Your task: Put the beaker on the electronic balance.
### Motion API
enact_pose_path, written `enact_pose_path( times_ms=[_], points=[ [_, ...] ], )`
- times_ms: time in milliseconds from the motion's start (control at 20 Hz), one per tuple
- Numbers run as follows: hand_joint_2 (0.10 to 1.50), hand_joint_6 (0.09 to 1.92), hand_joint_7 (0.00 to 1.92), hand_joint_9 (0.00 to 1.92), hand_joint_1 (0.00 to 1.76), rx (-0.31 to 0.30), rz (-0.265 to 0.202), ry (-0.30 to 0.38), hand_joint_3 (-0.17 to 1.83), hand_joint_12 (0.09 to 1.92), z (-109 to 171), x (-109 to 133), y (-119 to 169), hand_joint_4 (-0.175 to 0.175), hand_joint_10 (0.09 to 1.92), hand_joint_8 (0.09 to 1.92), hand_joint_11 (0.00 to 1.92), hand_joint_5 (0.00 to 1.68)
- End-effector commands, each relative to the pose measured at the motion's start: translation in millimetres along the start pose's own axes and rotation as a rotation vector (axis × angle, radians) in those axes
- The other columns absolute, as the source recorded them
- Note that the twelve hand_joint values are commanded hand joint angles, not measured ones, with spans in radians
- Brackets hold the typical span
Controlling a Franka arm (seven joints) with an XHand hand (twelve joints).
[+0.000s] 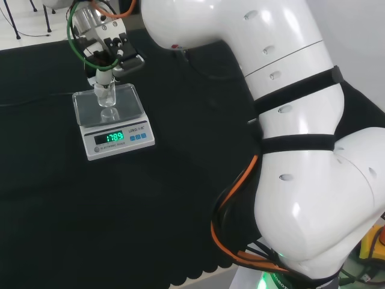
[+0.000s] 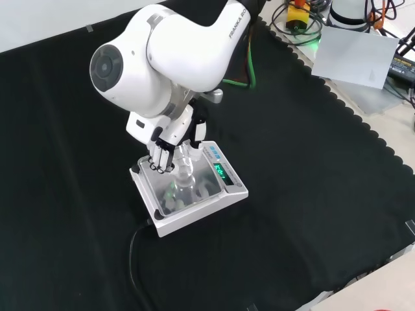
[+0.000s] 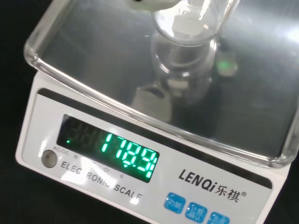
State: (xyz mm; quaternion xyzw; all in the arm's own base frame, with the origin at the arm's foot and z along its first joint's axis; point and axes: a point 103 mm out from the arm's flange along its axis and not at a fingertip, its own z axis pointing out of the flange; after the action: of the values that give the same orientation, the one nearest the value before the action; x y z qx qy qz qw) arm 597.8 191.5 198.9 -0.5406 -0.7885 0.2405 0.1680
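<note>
The beaker (image 1: pixel 106 96) is held upright in the curled hand (image 1: pixel 107 51), centred on the balance (image 1: pixel 112 120) pan for stable weighing.

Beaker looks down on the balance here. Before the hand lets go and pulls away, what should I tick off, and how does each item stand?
1. Beaker over the balance pan, not its edge: ok; in the head and front views it stands well inside the pan.
2. Beaker upright: ok in head and front views.
3. Beaker base resting on the pan: ok; the balance display is lit with a reading, though the hand may add to it.
4. Hand released: not ok; its fingers are curled round the beaker's top.
5. Room on the cloth around the balance for pulling away: ok.
6. Beaker contents: cannot tell; the glass is clear.
</note>
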Motion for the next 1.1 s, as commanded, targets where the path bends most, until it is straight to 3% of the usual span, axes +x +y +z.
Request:
enact_pose_path(
  times_ms=[50, 650, 750, 850, 1000, 1050, 1100],
  points=[
    [1.22, 1.25, 0.64, 0.92, 1.12, 0.015, 0.001, 0.015, -0.06, 1.08, 7.7, -9.1, 5.5, -0.175, 1.04, 1.0, 0.85, 0.82],
    [1.22, 1.24, 0.63, 0.91, 1.12, 0.021, -0.004, 0.021, -0.06, 1.1, 11.4, -10.6, 5.3, -0.175, 1.02, 0.99, 0.86, 0.83],
    [1.18, 1.16, 0.61, 0.89, 1.16, 0.02, -0.003, 0.02, -0.14, 1.14, 11.3, -10.5, 5.2, -0.115, 0.94, 0.9, 0.83, 0.74],
    [1.13, 1.11, 0.58, 0.87, 1.16, 0.022, -0.003, 0.02, -0.17, 1.19, 12.9, -8.3, 5.8, -0.078, 0.85, 0.86, 0.77, 0.69],
    [1.04, 1.06, 0.51, 0.78, 1.1, 0.036, -0.008, 0.029, -0.17, 1.26, 13.9, -7.0, 6.1, -0.061, 0.81, 0.84, 0.65, 0.62],
    [1.0, 1.03, 0.46, 0.71, 1.05, 0.044, -0.008, 0.03, -0.17, 1.29, 14.0, -6.8, 6.0, -0.063, 0.81, 0.83, 0.59, 0.53],
    [0.94, 0.84, 0.31, 0.54, 0.98, 0.072, -0.005, 0.038, -0.17, 1.33, 14.4, -7.6, 5.5, -0.055, 0.8, 0.81, 0.47, 0.34]
  ],
)
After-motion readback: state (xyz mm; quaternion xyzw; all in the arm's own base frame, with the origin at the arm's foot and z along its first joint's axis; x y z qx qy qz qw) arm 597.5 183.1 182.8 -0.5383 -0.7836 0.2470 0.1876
